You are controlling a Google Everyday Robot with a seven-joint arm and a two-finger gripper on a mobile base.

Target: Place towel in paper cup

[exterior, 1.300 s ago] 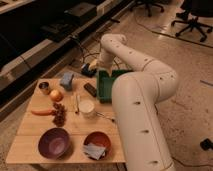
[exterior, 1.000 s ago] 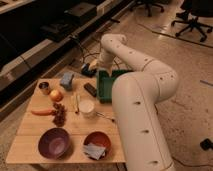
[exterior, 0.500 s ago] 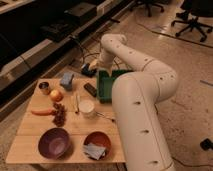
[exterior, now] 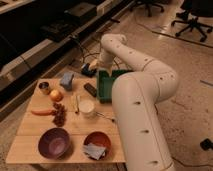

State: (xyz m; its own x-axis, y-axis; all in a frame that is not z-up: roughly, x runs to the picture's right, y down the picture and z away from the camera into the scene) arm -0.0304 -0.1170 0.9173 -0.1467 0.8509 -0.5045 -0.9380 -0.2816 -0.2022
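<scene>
Hovering at the upper middle of the frame, just past the far edge of the table (exterior: 26,146), the gripper (exterior: 90,69) has its jaws spread and holds nothing. The towel (exterior: 95,150) lies rumpled inside the reddish bowl (exterior: 98,134) at lower centre. The paper cup (exterior: 87,107) stands upright mid-table, near 1 green bin (exterior: 103,91).

The big white arm (exterior: 135,100) reaches up and away, bends at the top and points back down to the left, where the pale gripper (exterior: 90,69) hangs low with its two fingers spread apart.
</scene>
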